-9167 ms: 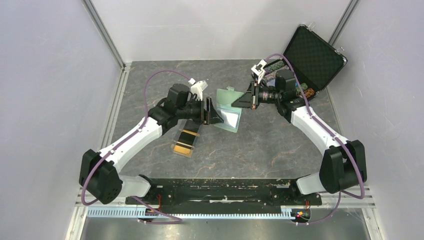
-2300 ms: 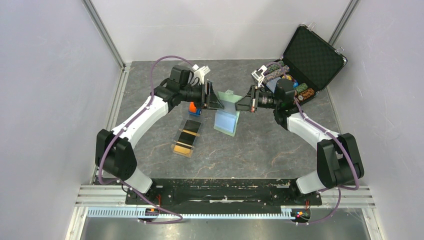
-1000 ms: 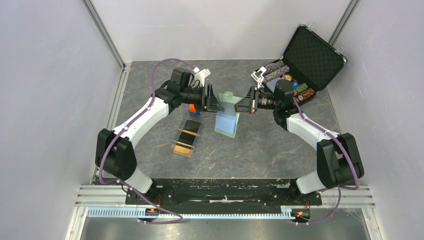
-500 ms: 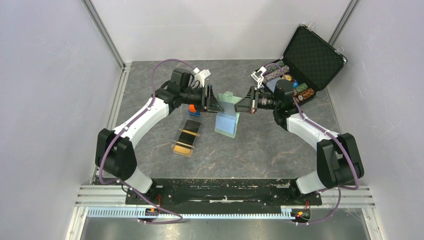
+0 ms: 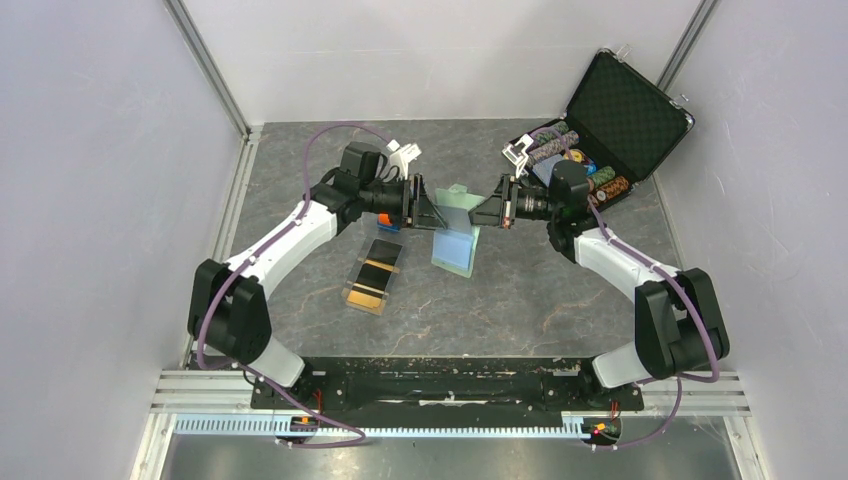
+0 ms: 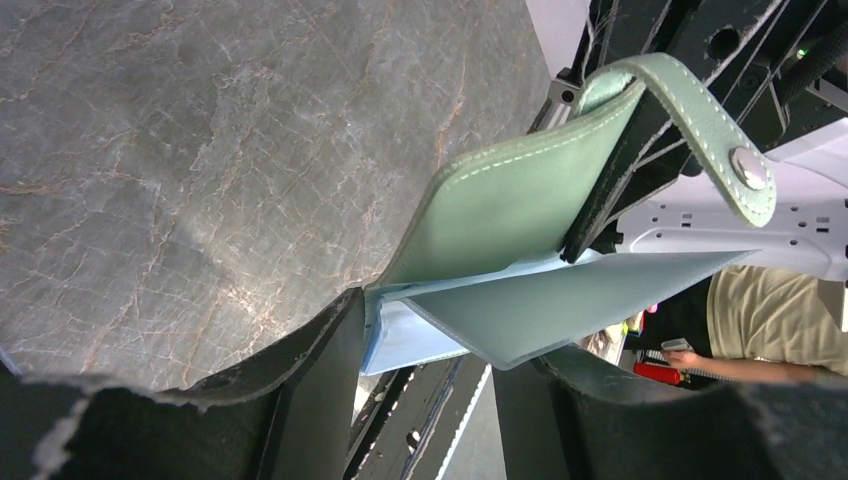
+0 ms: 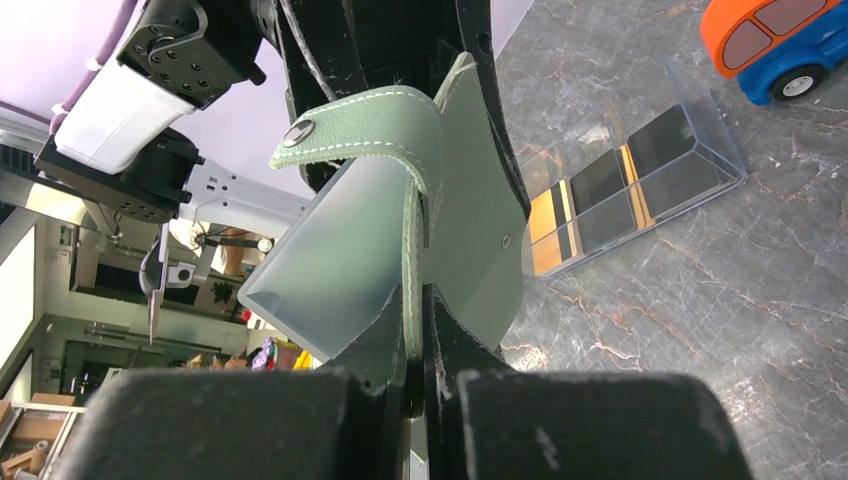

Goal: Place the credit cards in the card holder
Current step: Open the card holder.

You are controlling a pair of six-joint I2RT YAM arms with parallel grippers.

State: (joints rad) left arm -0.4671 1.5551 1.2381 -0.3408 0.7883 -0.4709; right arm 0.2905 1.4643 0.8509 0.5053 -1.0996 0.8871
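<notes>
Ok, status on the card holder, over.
Right gripper jaws shut on card holder flap, held up. Left gripper jaws straddle its open pale-blue edge, grip unclear. Credit cards in clear tray, untouched. Toy car beside tray, not blocking.

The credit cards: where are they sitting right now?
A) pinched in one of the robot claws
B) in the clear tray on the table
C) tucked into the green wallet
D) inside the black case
B: the black and orange-gold credit cards lie in a row in the clear tray, which rests on the table.
</notes>
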